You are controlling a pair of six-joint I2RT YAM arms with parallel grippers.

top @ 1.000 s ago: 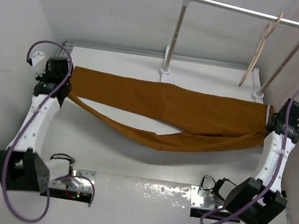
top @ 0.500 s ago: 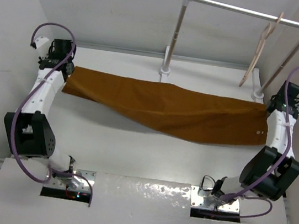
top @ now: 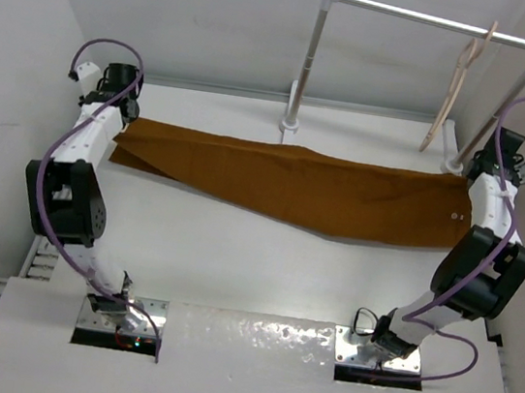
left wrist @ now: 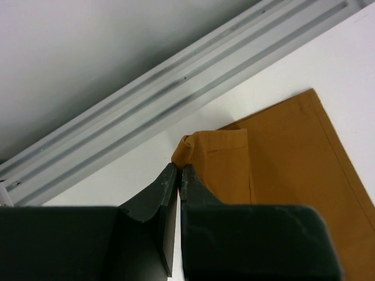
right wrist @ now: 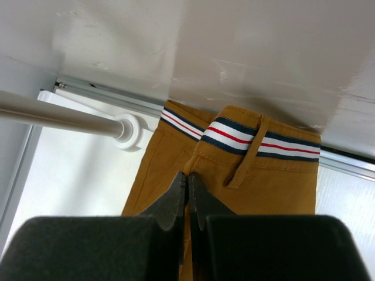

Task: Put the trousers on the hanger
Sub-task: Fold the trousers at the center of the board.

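Note:
The rust-brown trousers lie stretched across the table from left to right, legs folded together. My left gripper is shut on the hem end of the trousers at the far left. My right gripper is shut on the trousers just below the striped waistband at the far right. The pale beige hanger hangs by its hook on the white rail at the back right, apart from the trousers.
The rail's left post and foot stand just behind the trousers' middle. Its right foot sits beside the waistband. A wall track runs along the table's back edge. Walls close in on both sides.
Both arms have reached further back, carrying the trousers with them. The sagging lower leg has come up against the other leg, and the cloth now lies flatter and straighter.

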